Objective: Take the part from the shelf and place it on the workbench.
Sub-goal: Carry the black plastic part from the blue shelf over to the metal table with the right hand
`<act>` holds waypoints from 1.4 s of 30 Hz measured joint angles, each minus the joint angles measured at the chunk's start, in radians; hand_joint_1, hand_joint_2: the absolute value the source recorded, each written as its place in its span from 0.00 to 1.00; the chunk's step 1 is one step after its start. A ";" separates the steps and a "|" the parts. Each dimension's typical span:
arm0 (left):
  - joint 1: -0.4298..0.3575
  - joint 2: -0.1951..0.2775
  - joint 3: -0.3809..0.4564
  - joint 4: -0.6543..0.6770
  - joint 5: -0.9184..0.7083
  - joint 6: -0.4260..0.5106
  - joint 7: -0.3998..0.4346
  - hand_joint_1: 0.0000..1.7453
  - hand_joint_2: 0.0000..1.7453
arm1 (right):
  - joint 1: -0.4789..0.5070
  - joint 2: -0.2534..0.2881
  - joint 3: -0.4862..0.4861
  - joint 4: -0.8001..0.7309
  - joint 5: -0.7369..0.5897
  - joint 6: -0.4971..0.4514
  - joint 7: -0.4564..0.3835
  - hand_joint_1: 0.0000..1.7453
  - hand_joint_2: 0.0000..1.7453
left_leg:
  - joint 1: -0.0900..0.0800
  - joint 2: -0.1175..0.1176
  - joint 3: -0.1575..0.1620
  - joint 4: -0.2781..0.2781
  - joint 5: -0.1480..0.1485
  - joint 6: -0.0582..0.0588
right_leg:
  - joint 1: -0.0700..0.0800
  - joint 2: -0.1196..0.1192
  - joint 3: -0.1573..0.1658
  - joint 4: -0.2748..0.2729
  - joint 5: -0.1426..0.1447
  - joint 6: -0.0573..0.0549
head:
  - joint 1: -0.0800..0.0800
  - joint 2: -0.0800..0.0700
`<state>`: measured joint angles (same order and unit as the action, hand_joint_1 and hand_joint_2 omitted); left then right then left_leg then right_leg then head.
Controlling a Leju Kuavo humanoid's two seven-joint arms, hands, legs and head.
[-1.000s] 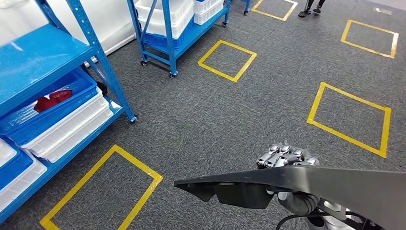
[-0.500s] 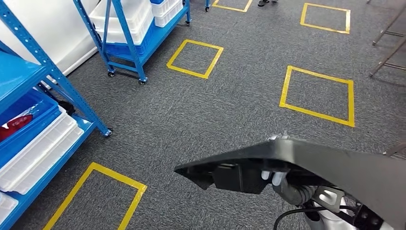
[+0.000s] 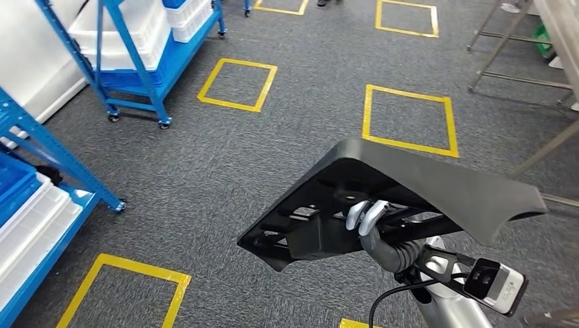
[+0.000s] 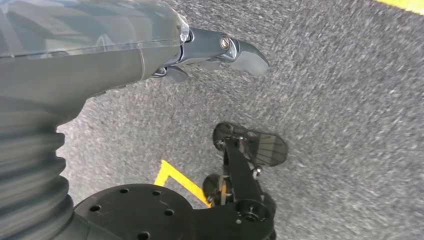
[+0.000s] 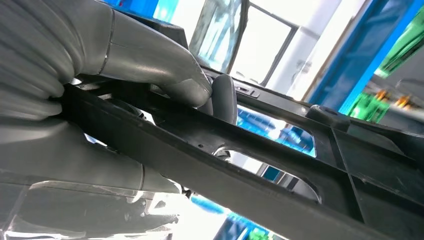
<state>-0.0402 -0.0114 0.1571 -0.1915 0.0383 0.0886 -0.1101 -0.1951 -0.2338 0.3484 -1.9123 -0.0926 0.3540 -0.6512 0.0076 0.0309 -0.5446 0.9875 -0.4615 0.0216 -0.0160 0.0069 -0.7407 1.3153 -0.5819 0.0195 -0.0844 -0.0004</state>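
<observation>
Above the right hand (image 3: pixel 365 217), the big black plastic part (image 3: pixel 437 184) is looking stiff and light; fingers are holding its underside rib.

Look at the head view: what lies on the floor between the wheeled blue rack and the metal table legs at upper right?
Head view: between the wheeled blue rack and the metal table legs, grey carpet bears four yellow tape squares.

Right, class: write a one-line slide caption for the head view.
The right robot hand grips a large black plastic part from beneath, above grey carpet marked with yellow tape squares.
</observation>
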 joint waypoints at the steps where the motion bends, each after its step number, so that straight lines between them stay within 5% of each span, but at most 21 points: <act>1: 0.000 0.000 0.000 0.000 0.001 0.001 0.002 0.00 1.00 | -0.003 0.000 0.006 0.004 -0.005 -0.007 0.000 1.00 1.00 | 0.000 0.012 0.000 0.001 -0.001 -0.001 | -0.001 -0.004 0.008 -0.013 0.016 0.001 | 0.000 0.000; 4: -0.003 0.000 0.003 0.000 0.002 0.000 0.005 0.00 1.00 | -0.020 0.000 0.022 0.014 -0.031 -0.018 0.000 1.00 1.00 | -0.003 0.044 0.006 0.003 -0.007 -0.010 | 0.004 -0.057 0.117 -0.216 0.103 -0.005 | 0.000 0.000; 6: -0.004 0.000 0.007 0.000 0.005 -0.001 0.003 0.00 1.00 | -0.025 0.000 0.031 0.016 -0.051 -0.017 0.000 1.00 1.00 | -0.008 0.061 0.009 0.006 -0.013 -0.020 | 0.012 -0.088 0.157 -0.295 0.119 -0.016 | 0.000 0.000; 9: -0.004 -0.001 0.013 0.000 0.007 -0.003 0.000 0.00 1.00 | -0.020 -0.001 0.046 0.012 -0.065 -0.013 0.000 1.00 1.00 | -0.009 0.080 0.015 0.008 -0.022 -0.037 | 0.013 -0.060 0.155 -0.302 0.119 -0.031 | 0.000 0.000; 11: -0.003 -0.002 0.015 0.000 0.003 -0.004 -0.004 0.00 1.00 | -0.016 -0.002 0.052 0.002 -0.067 -0.017 0.001 1.00 1.00 | -0.004 0.043 0.001 0.051 -0.057 -0.050 | 0.009 -0.037 0.156 -0.306 0.124 -0.042 | 0.000 0.000; 13: -0.001 -0.002 0.017 0.000 -0.003 -0.004 -0.007 0.00 1.00 | -0.009 -0.003 0.058 -0.008 -0.067 -0.023 0.003 1.00 1.00 | -0.001 -0.008 -0.052 0.170 -0.123 -0.058 | 0.007 -0.015 0.155 -0.308 0.126 -0.048 | 0.000 0.000; 15: 0.003 -0.002 0.019 0.000 -0.005 -0.001 -0.008 0.00 1.00 | 0.007 -0.004 0.063 -0.014 -0.066 -0.026 0.003 1.00 1.00 | 0.000 -0.020 -0.107 0.284 -0.161 -0.060 | 0.008 0.011 0.155 -0.307 0.127 -0.050 | 0.000 0.000; 16: 0.004 -0.002 0.021 0.000 -0.005 0.001 -0.009 0.00 1.00 | 0.015 -0.004 0.064 -0.016 -0.065 -0.027 0.003 1.00 1.00 | 0.000 -0.022 -0.115 0.296 -0.152 -0.059 | 0.008 0.026 0.156 -0.306 0.127 -0.050 | 0.000 0.000; 18: 0.005 -0.001 0.024 0.000 -0.003 0.006 -0.012 0.00 1.00 | 0.026 -0.004 0.065 -0.020 -0.065 -0.026 0.003 1.00 1.00 | 0.000 -0.035 -0.078 0.203 -0.083 -0.054 | 0.008 0.055 0.158 -0.303 0.126 -0.049 | 0.000 0.000; 20: 0.005 0.002 0.025 0.000 -0.002 0.008 -0.014 0.00 1.00 | 0.031 -0.004 0.065 -0.024 -0.067 -0.022 0.003 1.00 1.00 | 0.005 -0.098 -0.023 0.073 -0.025 -0.046 | 0.008 0.080 0.156 -0.299 0.125 -0.043 | 0.000 0.000; 22: 0.005 0.004 0.026 0.000 -0.002 0.008 -0.016 0.00 1.00 | 0.033 -0.004 0.065 -0.025 -0.068 -0.018 0.003 1.00 1.00 | 0.011 -0.158 -0.002 0.017 -0.015 -0.041 | 0.009 0.094 0.150 -0.293 0.125 -0.036 | 0.000 0.000; 24: 0.006 0.004 0.026 0.000 -0.002 0.008 -0.016 0.00 1.00 | 0.033 -0.004 0.065 -0.025 -0.069 -0.017 0.003 1.00 1.00 | 0.013 -0.167 -0.001 0.010 -0.014 -0.041 | 0.011 0.098 0.146 -0.290 0.126 -0.033 | 0.000 0.000; 27: 0.004 0.003 0.027 0.000 -0.003 0.008 -0.018 0.00 1.00 | 0.038 -0.004 0.064 -0.025 -0.071 -0.012 0.003 1.00 1.00 | 0.007 -0.153 -0.002 0.015 -0.015 -0.037 | 0.000 0.115 0.139 -0.294 0.131 -0.024 | 0.000 0.000; 29: 0.003 0.004 0.029 0.000 -0.003 0.010 -0.020 0.00 1.00 | 0.048 -0.004 0.056 -0.028 -0.077 -0.002 0.003 1.00 1.00 | 0.007 -0.114 0.000 0.009 -0.010 -0.022 | -0.002 0.082 0.119 -0.265 0.113 -0.009 | 0.000 0.000; 31: 0.004 0.005 0.032 0.000 -0.004 0.013 -0.022 0.00 1.00 | 0.059 -0.004 0.043 -0.032 -0.085 0.008 0.003 1.00 1.00 | 0.009 -0.067 0.002 0.000 -0.006 -0.008 | 0.001 0.023 0.066 -0.158 0.055 0.003 | 0.001 0.000; 33: 0.005 0.005 0.034 0.000 -0.005 0.013 -0.023 0.00 1.00 | 0.070 -0.002 0.032 -0.033 -0.091 0.014 0.003 1.00 1.00 | 0.007 -0.035 0.002 0.001 -0.008 -0.005 | -0.001 0.001 0.012 -0.040 0.010 0.009 | 0.001 0.000; 34: 0.005 0.005 0.035 0.000 -0.006 0.012 -0.023 0.00 1.00 | 0.076 -0.001 0.025 -0.033 -0.093 0.017 0.003 1.00 1.00 | 0.006 -0.021 0.002 0.001 -0.009 -0.005 | -0.003 -0.002 0.005 -0.023 0.012 0.010 | 0.001 0.000; 36: 0.003 0.005 0.036 0.000 -0.008 0.008 -0.024 0.00 1.00 | 0.086 0.000 0.010 -0.034 -0.093 0.023 0.003 1.00 1.00 | 0.006 0.005 0.006 0.002 -0.013 -0.008 | -0.004 -0.015 0.054 -0.106 0.063 0.008 | 0.001 0.000; 39: -0.001 0.007 0.038 0.000 -0.015 0.002 -0.025 0.00 1.00 | 0.094 0.000 -0.007 -0.041 -0.091 0.026 0.003 1.00 1.00 | -0.001 0.035 0.015 0.004 -0.021 -0.020 | 0.007 -0.075 0.151 -0.284 0.117 -0.006 | 0.001 0.000; 40: -0.002 0.007 0.039 0.000 -0.018 0.000 -0.025 0.00 1.00 | 0.099 0.000 -0.011 -0.044 -0.088 0.027 0.003 1.00 1.00 | -0.004 0.043 0.017 0.004 -0.024 -0.026 | 0.011 -0.083 0.158 -0.301 0.116 -0.012 | 0.001 0.000; 42: -0.005 0.008 0.039 0.000 -0.023 -0.002 -0.025 0.00 1.00 | 0.117 0.000 -0.019 -0.050 -0.079 0.031 0.002 1.00 1.00 | -0.005 0.060 0.023 0.003 -0.029 -0.037 | 0.013 -0.062 0.158 -0.304 0.117 -0.022 | 0.001 0.000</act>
<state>-0.0452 -0.0030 0.1961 -0.1916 0.0157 0.0869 -0.1352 -0.0786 -0.2343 0.3292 -1.9625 -0.1717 0.3851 -0.6496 0.0027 0.0907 -0.5217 0.9905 -0.4901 -0.0152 -0.0032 -0.0548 -0.5831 1.0116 -0.4648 -0.0023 -0.0835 -0.0004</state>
